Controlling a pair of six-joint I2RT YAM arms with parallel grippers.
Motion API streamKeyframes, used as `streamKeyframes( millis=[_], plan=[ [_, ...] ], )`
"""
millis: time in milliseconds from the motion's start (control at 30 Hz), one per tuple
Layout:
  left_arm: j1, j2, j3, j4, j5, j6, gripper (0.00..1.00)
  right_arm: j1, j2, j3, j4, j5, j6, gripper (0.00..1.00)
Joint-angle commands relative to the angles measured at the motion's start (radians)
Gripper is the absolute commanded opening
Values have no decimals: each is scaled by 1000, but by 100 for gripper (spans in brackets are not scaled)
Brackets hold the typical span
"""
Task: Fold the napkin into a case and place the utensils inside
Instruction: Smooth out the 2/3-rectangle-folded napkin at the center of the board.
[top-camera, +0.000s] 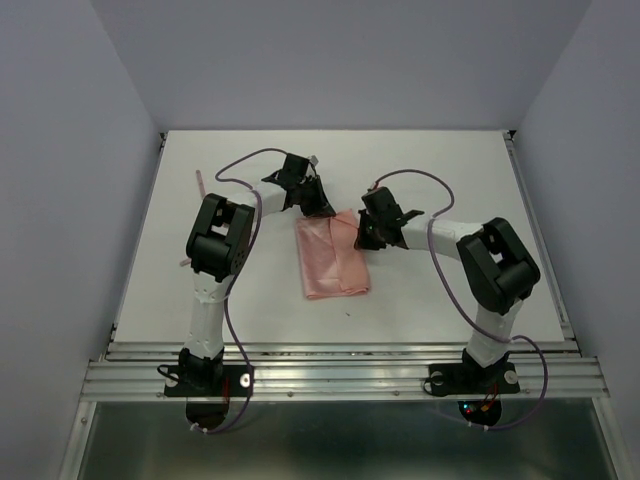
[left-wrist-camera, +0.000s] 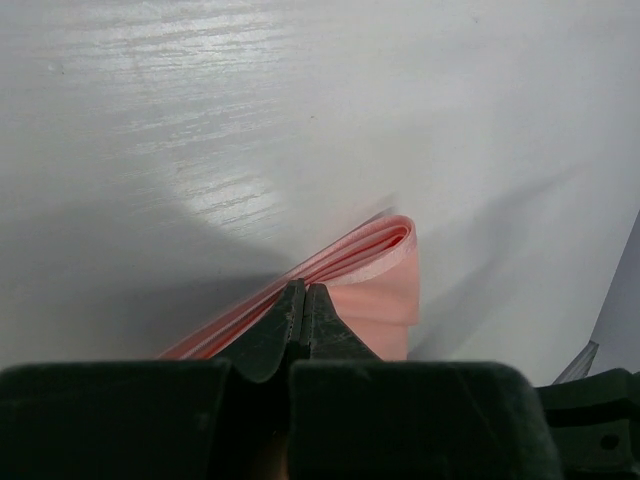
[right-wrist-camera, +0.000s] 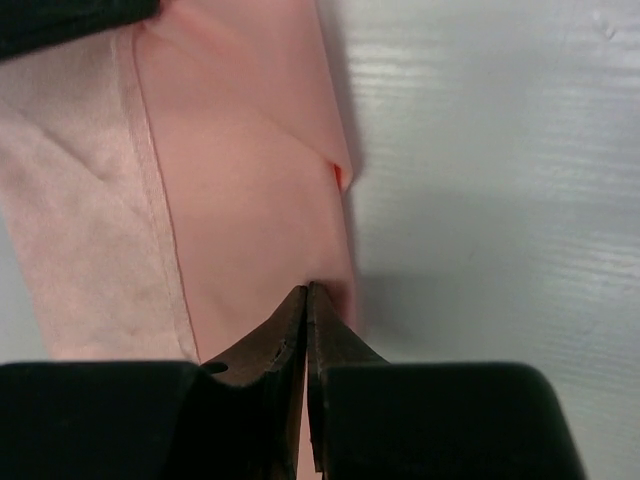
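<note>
The arm bases (top-camera: 205, 375) sit bolted at the table's (top-camera: 450, 300) edge, well on the near side of the salmon-pink napkin (top-camera: 332, 262). The napkin lies partly folded into a long rectangle at mid-table. The left gripper (left-wrist-camera: 305, 295) is pinched closed on stacked cloth layers at the middle of the napkin's far edge. The right gripper (right-wrist-camera: 307, 292) is shut and sliding along the napkin's right edge. One thin pinkish utensil (top-camera: 200, 183) lies well to the napkin's left, apart from it.

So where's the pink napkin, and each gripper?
napkin (top-camera: 333, 264), top view, middle of the folded cloth.
left gripper (left-wrist-camera: 305, 292), left wrist view, between its fingertips.
right gripper (right-wrist-camera: 307, 292), right wrist view, between its fingertips.
</note>
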Motion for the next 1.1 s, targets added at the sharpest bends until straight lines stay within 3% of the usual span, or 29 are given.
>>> streamKeyframes(
  millis=[0, 600, 867, 1067],
  plan=[
    [2, -4, 27, -13, -10, 11, 0, 42, -73, -70, -9, 3, 20, 8],
    [2, -9, 12, -6, -14, 3, 0, 187, -278, -250, -67, 42, 98, 8],
    [2, -20, 4, -4, -16, 8, 0, 197, -406, -277, -101, 176, 140, 8],
    [2, -18, 6, -4, -14, 8, 0, 197, -393, -289, -120, 210, 149, 8]
  ],
)
